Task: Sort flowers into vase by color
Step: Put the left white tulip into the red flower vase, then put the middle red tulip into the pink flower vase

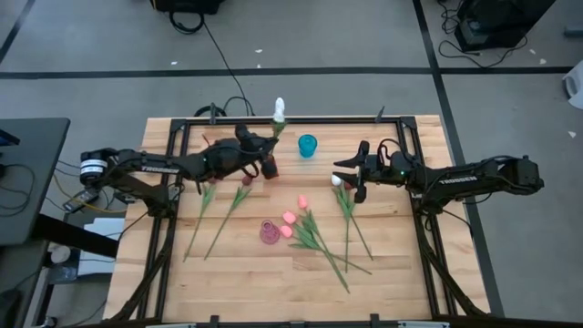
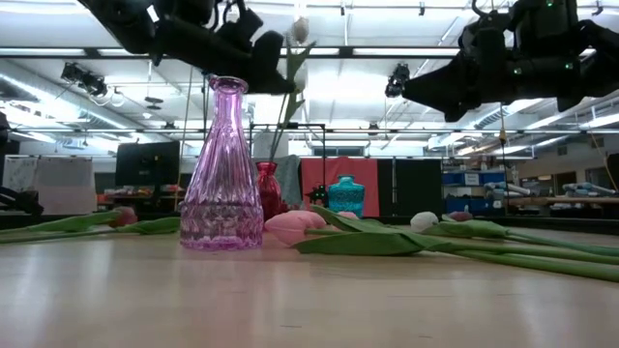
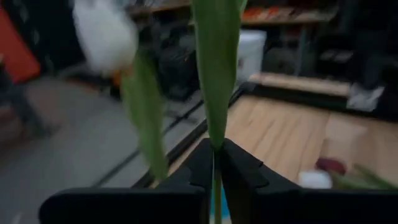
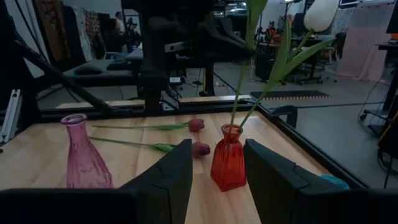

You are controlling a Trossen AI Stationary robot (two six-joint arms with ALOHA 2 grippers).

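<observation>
Above the red vase (image 4: 228, 166), left fingers (image 3: 239, 171) clamp a white tulip's (image 4: 320, 14) green stem; right fingers (image 4: 174, 171) apart.

One camera looks straight down on the whole table (image 1: 273, 273), one sits level at its surface, each wrist camera peers past its fingers; all but the left wrist's show the pink vase (image 2: 221, 174).

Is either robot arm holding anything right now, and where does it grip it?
The left tool pinches the white tulip by its stem, above the red vase. The right tool is open, empty.
</observation>
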